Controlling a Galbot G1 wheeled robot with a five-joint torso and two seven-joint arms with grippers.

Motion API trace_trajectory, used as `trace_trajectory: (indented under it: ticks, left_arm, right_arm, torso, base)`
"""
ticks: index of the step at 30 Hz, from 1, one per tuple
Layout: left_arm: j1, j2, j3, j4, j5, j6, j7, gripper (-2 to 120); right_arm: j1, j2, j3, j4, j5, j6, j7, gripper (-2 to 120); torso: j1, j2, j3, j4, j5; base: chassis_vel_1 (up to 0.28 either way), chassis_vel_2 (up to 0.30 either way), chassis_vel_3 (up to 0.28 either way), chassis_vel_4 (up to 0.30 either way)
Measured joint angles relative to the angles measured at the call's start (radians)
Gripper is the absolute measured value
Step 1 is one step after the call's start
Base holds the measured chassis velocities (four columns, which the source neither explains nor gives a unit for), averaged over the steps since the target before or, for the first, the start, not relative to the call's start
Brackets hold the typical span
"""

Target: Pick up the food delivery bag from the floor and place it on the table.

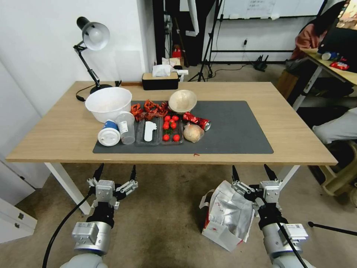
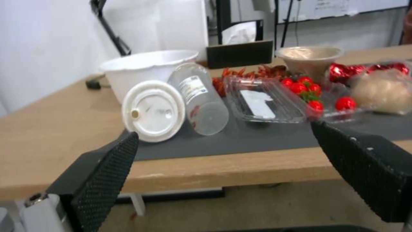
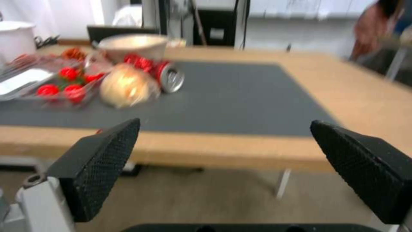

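Stained grey floor [image 1: 163, 208] is bearing the boxy, foil-lined food delivery bag [image 1: 228, 216] before the light-wood counter [image 1: 297, 137]; left claw [image 1: 114, 175] and right claw [image 1: 252, 174] are both hanging wide, empty.

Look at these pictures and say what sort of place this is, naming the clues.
Probably an office or lab room set up for filming. A desk lamp and tissue box stand on the table, a whiteboard hangs on the far wall, and a tripod stands behind.
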Motion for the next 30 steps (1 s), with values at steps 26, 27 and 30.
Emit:
trace_trajectory:
  ticks: [26, 27, 30]
  left_arm:
    - [-0.035, 0.050, 0.041, -0.033, -0.265, 0.121, -0.134, 100]
    - [-0.036, 0.051, 0.039, -0.018, -0.256, 0.093, -0.125, 100]
    - [-0.034, 0.053, 0.033, 0.003, -0.237, 0.047, -0.101, 100]
  right_arm:
    - [-0.054, 0.030, 0.035, 0.068, 0.082, -0.111, -0.071, 100]
    - [-0.053, 0.030, 0.035, 0.067, 0.080, -0.110, -0.071, 100]
    - [-0.053, 0.029, 0.035, 0.064, 0.079, -0.108, -0.071, 100]
  torso:
    - [0.000, 0.000, 0.000, 0.0001, 0.0000]
    - [0.000, 0.000, 0.000, 0.0001, 0.0000]
    - [0.000, 0.000, 0.000, 0.0001, -0.0001]
  base:
    - [0.000, 0.000, 0.000, 0.000]
    - [0.000, 0.000, 0.000, 0.000]
    - [0.000, 0.000, 0.000, 0.000]
